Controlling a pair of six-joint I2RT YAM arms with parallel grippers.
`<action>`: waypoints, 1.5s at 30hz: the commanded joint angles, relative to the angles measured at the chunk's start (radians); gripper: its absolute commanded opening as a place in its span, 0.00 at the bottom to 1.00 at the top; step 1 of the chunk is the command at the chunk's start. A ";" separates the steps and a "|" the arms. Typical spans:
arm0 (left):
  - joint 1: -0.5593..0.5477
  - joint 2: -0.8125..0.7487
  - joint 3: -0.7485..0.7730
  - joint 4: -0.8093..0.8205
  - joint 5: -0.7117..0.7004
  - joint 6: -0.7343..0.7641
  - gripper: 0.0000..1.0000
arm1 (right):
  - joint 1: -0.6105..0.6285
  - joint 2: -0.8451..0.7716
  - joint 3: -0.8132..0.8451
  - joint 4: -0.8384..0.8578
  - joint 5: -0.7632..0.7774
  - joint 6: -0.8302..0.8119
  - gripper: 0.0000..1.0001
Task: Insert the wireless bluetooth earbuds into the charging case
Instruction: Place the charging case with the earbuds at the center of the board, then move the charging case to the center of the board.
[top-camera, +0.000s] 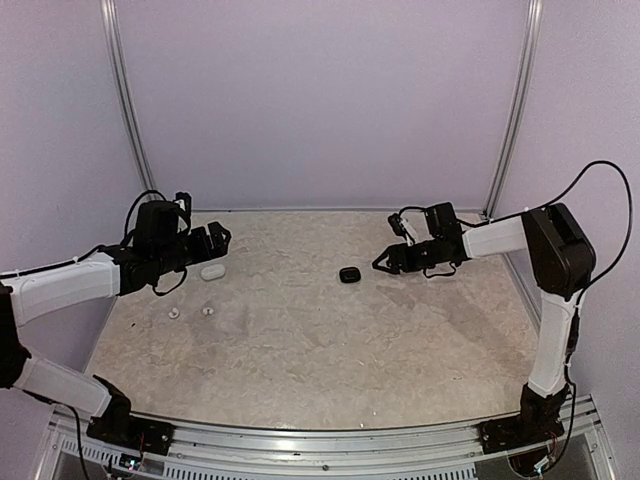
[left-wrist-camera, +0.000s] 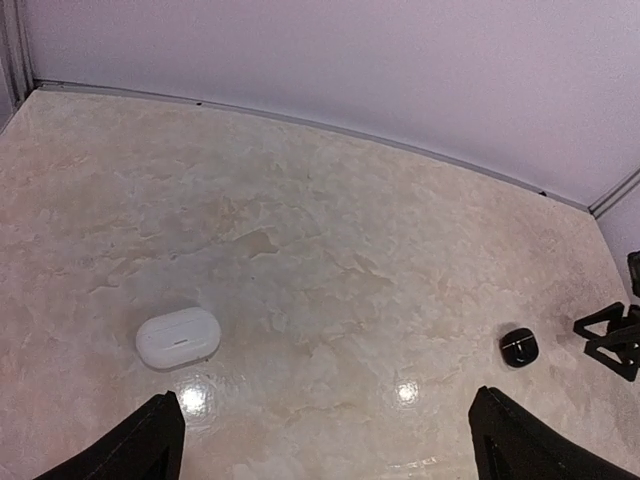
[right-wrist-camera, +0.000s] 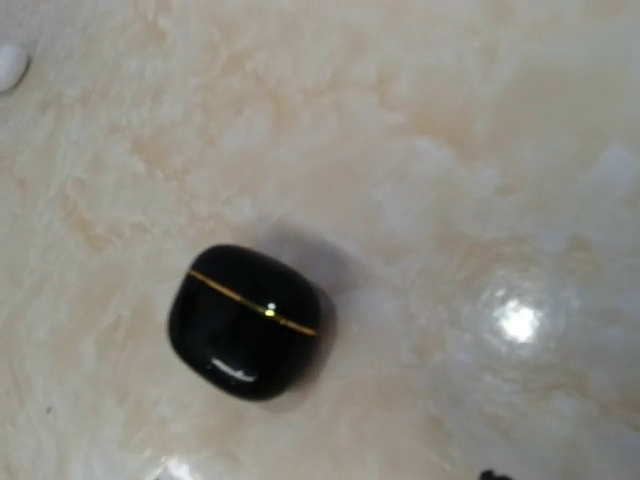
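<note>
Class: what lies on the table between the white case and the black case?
Nothing: the table is bare between the white case and the black case. The left wrist view shows it plainly; the top view agrees.

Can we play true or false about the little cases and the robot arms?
1. The black case is shut. True.
2. The left end effector is holding the white case. False: the white case lies on the table, ahead of the wide-open fingers, not touching them.
3. Two white earbuds lie loose on the table near the white case. True.
4. The black case sits right next to the white case. False: it lies far from it, close to the right end effector.
</note>
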 joint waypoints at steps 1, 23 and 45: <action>0.094 0.041 0.046 -0.102 0.000 0.020 0.99 | -0.009 -0.107 -0.041 0.012 0.026 -0.028 0.68; 0.224 0.565 0.319 -0.196 0.008 0.285 0.99 | -0.009 -0.289 -0.170 0.063 -0.055 -0.003 0.70; 0.169 0.681 0.374 -0.242 0.211 0.313 0.83 | -0.009 -0.287 -0.169 0.079 -0.073 0.003 0.70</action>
